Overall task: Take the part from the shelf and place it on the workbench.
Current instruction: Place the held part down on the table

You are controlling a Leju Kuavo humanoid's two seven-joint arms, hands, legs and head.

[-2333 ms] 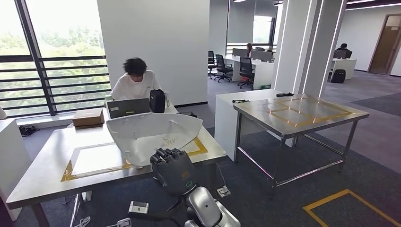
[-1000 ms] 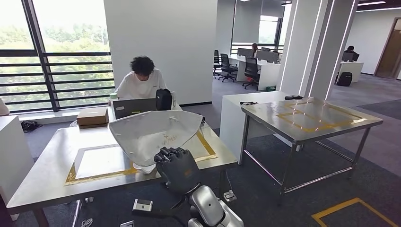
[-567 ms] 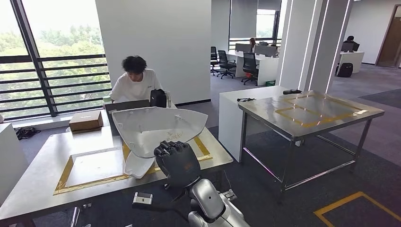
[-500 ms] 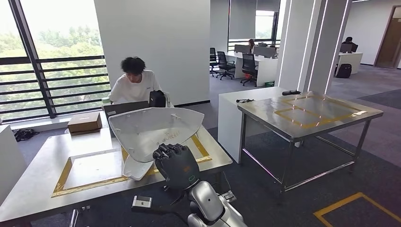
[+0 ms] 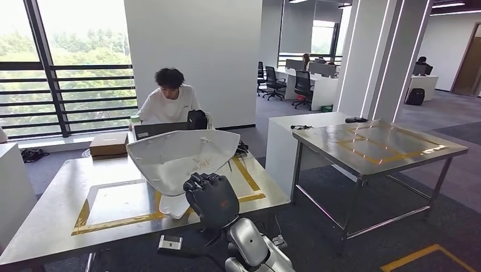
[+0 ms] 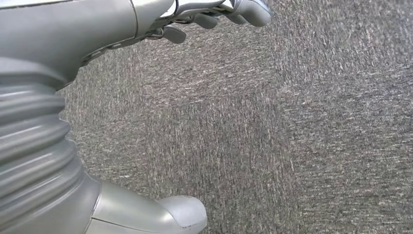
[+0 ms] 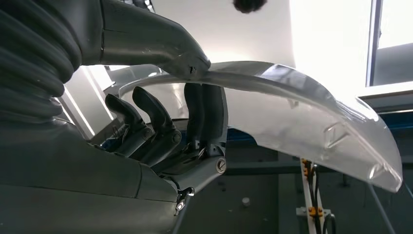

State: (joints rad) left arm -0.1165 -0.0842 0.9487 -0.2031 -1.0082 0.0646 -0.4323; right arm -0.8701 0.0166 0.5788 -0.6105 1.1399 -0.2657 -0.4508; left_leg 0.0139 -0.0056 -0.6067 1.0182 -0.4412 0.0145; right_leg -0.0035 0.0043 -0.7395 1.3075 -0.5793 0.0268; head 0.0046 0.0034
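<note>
One white part (image 5: 181, 156), gripped at its near edge by the right hand (image 5: 211, 198), thumb over, fingers under; long axis 9-to-3, extending toward 11 o'clock over the workbench (image 5: 57, 209). Gap above the surface unclear. Left hand (image 6: 214, 12) hangs over carpet, holding nothing, fingers cut off.

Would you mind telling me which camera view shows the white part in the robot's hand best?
The head view: the whole white part shows above the right hand. The right wrist view gives its curved edge pinched between thumb and fingers. The left wrist view looks at carpet.
</note>
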